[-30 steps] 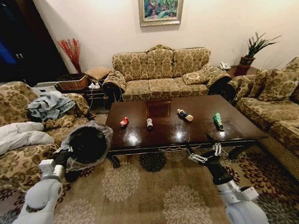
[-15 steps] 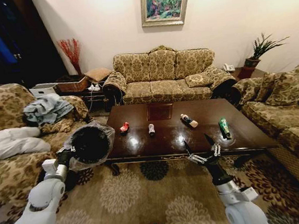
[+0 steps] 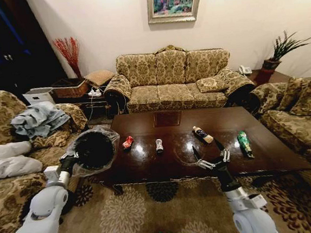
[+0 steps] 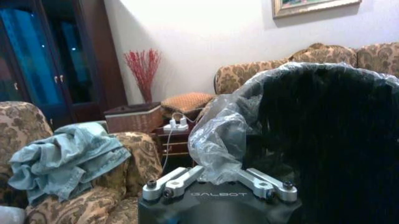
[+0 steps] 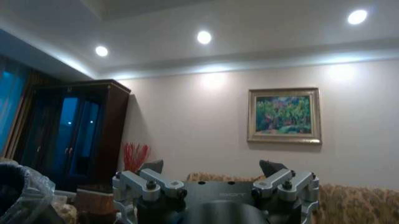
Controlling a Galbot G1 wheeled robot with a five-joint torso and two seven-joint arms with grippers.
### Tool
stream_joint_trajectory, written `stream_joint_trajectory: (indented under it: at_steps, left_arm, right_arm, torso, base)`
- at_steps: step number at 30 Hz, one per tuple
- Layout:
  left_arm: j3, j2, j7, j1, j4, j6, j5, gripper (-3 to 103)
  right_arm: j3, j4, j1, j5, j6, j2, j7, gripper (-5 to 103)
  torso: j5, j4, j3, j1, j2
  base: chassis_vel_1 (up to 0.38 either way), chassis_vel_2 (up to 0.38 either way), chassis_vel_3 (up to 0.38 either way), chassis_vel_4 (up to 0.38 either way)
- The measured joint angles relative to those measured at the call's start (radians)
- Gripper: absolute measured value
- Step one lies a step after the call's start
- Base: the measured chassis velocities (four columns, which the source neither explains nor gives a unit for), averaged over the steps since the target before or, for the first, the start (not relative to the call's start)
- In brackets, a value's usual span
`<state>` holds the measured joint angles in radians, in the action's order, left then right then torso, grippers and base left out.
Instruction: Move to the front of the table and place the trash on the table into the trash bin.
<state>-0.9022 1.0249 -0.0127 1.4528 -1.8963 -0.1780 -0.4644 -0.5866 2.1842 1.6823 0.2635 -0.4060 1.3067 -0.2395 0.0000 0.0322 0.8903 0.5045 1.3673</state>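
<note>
The dark glossy table [image 3: 148, 162] stands just ahead of me. On it lies the trash: a crushed red can [image 3: 128, 142], a silver-black can [image 3: 159, 145], a cream bottle with a dark label [image 3: 203, 134] and a green bottle [image 3: 244, 142]. My left gripper [image 3: 68, 162] is shut on the rim of the black trash bin [image 3: 93, 150] and its clear bag, holding it off the table's left front corner. In the left wrist view the gripper [image 4: 218, 181] pinches the bag at the trash bin [image 4: 330, 140]. My right gripper [image 3: 208, 154] hangs open over the table's front edge, with nothing between its fingertips [image 5: 212, 168].
Patterned sofas ring the table: one behind [image 3: 171, 82], one left with jeans [image 3: 36, 119] and white cloth, one right [image 3: 297, 120]. A woven basket [image 3: 68, 87] and a side table stand at the back left, a potted plant [image 3: 280, 50] at the back right. Floral rug [image 3: 126, 217] underfoot.
The whole head view has shifted: the table now sits closer and further right, so the camera moved with the robot. Both arms hold the same pose, the bin still gripped.
</note>
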Motion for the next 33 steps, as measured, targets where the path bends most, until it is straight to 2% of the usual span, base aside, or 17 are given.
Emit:
stream_joint_trajectory:
  at_steps: [9,13,22,26,33]
  left_arm:
    - [-0.002,0.005,0.004,0.004,0.000,0.004,0.000,0]
    - [-0.001,0.005,0.006,0.002,0.000,0.005,0.000,0]
    - [-0.001,0.006,0.008,0.003,0.004,0.010,0.000,0]
    - [-0.001,0.007,0.008,0.002,0.005,0.010,0.000,0]
    - [-0.001,0.008,0.011,0.001,0.005,0.011,-0.002,0]
  right_arm:
    - [0.001,-0.003,0.000,0.000,0.001,-0.001,0.000,100]
    - [0.000,-0.004,0.000,0.001,0.001,-0.003,-0.001,100]
    - [0.004,-0.009,-0.002,0.030,-0.022,-0.006,-0.024,100]
    - [-0.002,-0.007,0.001,0.031,0.006,-0.006,-0.039,100]
    - [-0.004,-0.017,0.009,0.031,0.002,0.000,-0.051,100]
  torso:
    - [-0.0002,0.0003,0.000,-0.001,0.001]
    - [0.0005,0.0000,0.000,0.000,0.000]
    - [-0.0006,0.0003,0.000,0.000,0.000]
    - [-0.0008,0.0005,0.000,0.000,0.000]
    - [0.0016,0.0003,0.000,-0.001,0.000]
  base:
    - [0.071,0.010,-0.074,-0.009]
    - [0.105,0.142,-0.115,-0.151]
    - [0.194,0.221,-0.176,-0.209]
    - [0.139,0.122,-0.111,-0.100]
    - [-0.009,0.002,0.005,0.001]
